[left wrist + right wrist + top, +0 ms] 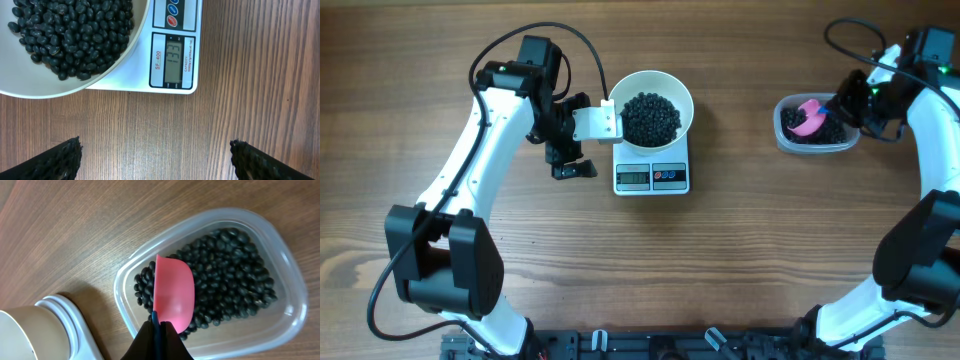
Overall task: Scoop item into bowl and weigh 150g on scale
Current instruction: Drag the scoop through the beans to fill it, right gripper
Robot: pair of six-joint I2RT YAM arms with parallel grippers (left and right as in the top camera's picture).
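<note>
The open left tool hangs beside the scale near the tabletop's middle. Its bowl of beans reads under target. Near the far right corner, the right tool pinches the pink scoop in the tub. A heaped scoop could overshoot.

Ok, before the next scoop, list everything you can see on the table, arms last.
bowl: one, white, sitting on the scale
beans in the bowl: many, black, loose pile
scale: one, white, mid-table, display reads 133
tub: one, clear plastic, far right of the table
beans in the tub: many, black, covering its floor
scoop: one, pink, inside the tub among the beans
table: one, brown wood grain
left gripper: one, black fingers, open, empty, beside the scale on its left
right gripper: one, black fingers, shut on the scoop's handle over the tub
</note>
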